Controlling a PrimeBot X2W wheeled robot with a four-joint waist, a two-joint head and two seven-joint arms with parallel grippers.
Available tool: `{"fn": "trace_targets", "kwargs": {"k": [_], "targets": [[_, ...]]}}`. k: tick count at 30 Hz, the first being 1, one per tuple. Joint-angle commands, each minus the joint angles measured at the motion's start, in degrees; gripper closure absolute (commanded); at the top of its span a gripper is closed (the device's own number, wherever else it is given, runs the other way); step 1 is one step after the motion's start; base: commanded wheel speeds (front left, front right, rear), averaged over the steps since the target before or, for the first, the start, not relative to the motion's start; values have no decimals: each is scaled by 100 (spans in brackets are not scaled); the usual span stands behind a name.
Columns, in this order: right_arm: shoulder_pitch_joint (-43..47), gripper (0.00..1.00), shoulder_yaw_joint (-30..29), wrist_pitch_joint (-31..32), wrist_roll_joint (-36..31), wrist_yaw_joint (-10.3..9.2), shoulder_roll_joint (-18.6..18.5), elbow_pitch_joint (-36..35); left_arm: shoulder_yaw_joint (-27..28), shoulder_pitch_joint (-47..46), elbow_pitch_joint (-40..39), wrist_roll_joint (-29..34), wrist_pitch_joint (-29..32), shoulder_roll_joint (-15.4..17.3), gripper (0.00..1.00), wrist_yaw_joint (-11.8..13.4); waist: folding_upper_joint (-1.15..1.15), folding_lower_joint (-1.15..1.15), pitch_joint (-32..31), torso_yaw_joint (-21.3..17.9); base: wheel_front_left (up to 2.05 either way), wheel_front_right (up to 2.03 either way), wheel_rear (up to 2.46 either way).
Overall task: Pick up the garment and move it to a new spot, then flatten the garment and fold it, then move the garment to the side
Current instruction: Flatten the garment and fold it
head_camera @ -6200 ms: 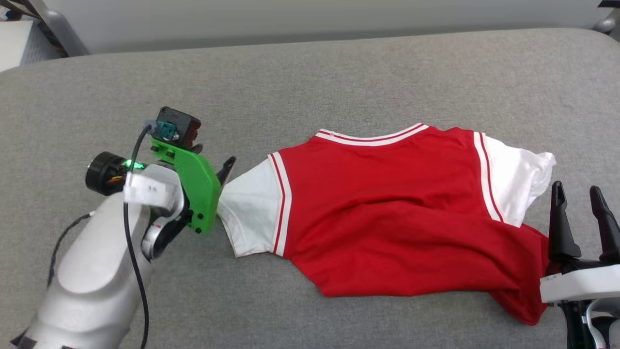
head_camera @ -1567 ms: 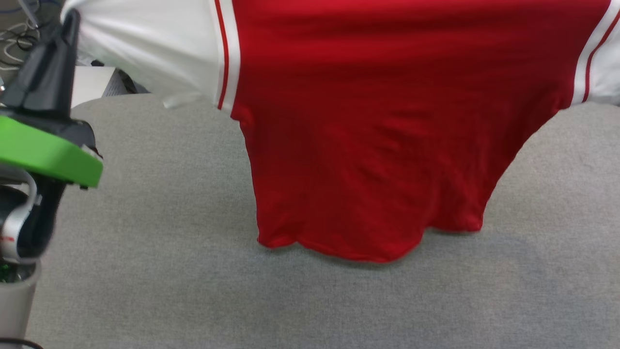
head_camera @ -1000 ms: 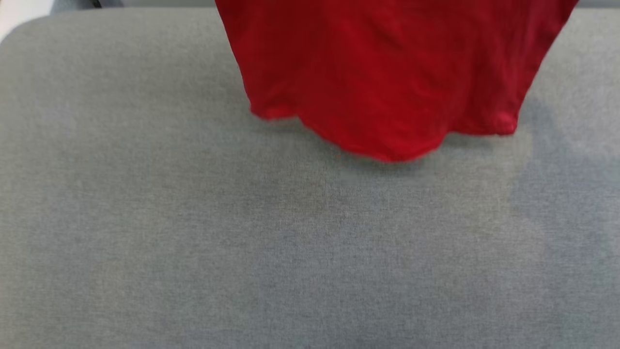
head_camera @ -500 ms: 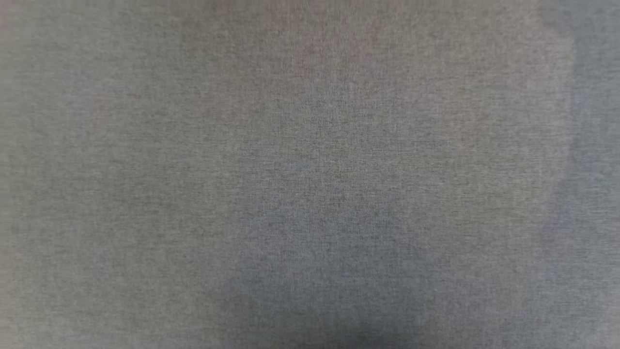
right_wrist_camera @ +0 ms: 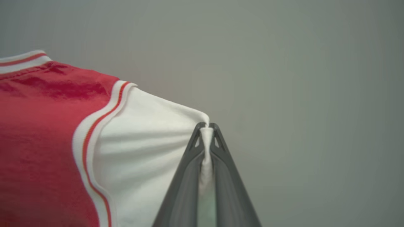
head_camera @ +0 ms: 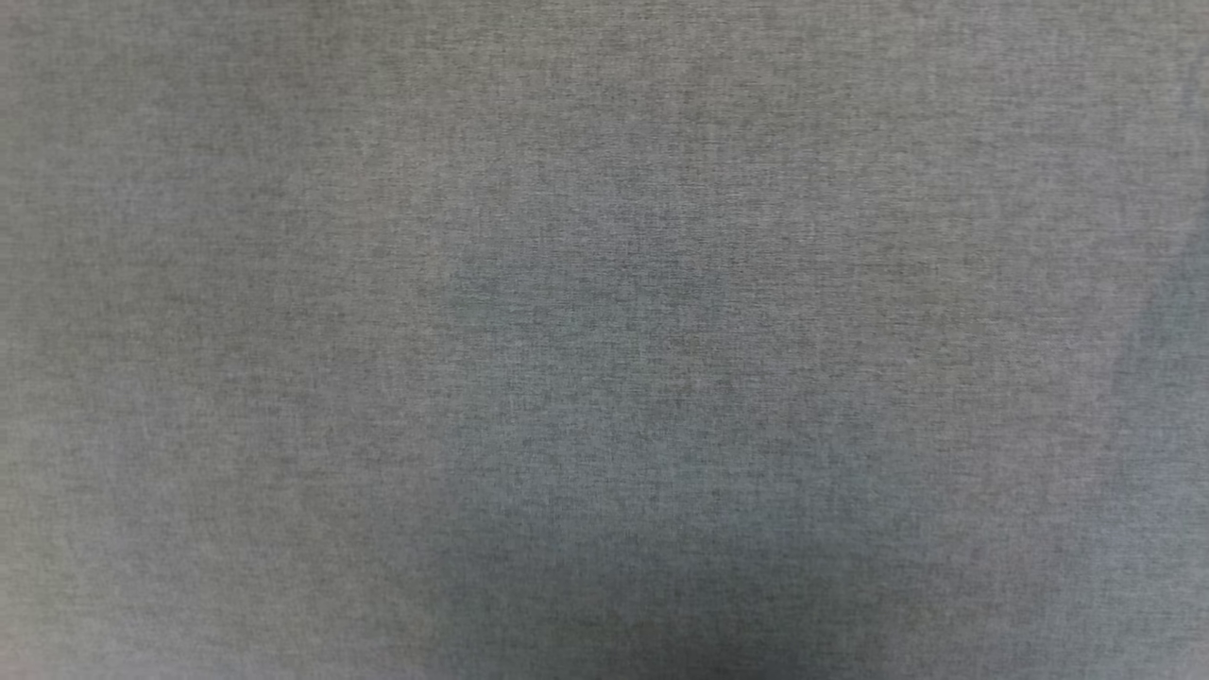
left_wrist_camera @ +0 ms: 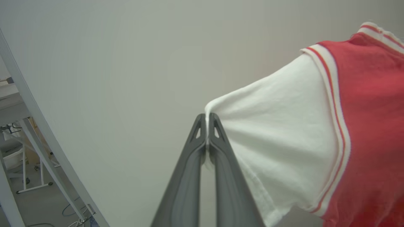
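The garment (left_wrist_camera: 366, 126) is a red jersey with white sleeves and white-and-red striped trim, and it hangs in the air. In the left wrist view my left gripper (left_wrist_camera: 206, 118) is shut on the edge of one white sleeve. In the right wrist view my right gripper (right_wrist_camera: 206, 127) is shut on the other white sleeve of the garment (right_wrist_camera: 41, 132), with white cloth pinched between its fingers. The red body stretches between the two sleeves. Its lower hem is out of view.
The grey fabric surface (head_camera: 604, 340) spreads across the head view, with a soft shadow in its middle. A plain pale wall (left_wrist_camera: 110, 78) stands behind the garment. A slanted metal frame (left_wrist_camera: 38, 135) and floor cables show at the left of the left wrist view.
The head camera has tilted down, so the hanging red garment seen a second ago has left the head view. Six seconds ago the garment lay on the surface; now both grippers hold it up.
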Motion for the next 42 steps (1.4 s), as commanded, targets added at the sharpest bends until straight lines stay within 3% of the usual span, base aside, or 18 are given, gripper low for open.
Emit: {"fn": "trace_targets", "kwargs": {"k": [1, 14, 28, 42], "targets": [[150, 100, 71, -79, 84, -11, -12, 52, -41, 192, 61, -105, -100, -59, 100, -18, 0, -1, -2, 48, 0, 0, 0], [2245, 100, 748, -384, 970, -11, -207, 91, -602, 2364, 109, -922, -367, -437, 100, -30, 0, -1, -934, 108, 0, 0, 0], [5196, 100, 1314, -276, 1944, -11, -388, -247, -1003, 5371, 24, -1619, -377, -328, 100, -31, 0, -1, -2719, 54, 0, 0, 0], [7000, 100, 1444, -418, 2146, -11, -596, -525, -953, 7320, -30, -1899, -378, -280, 100, -26, 0, -1, -3765, -32, 0, 0, 0]]}}
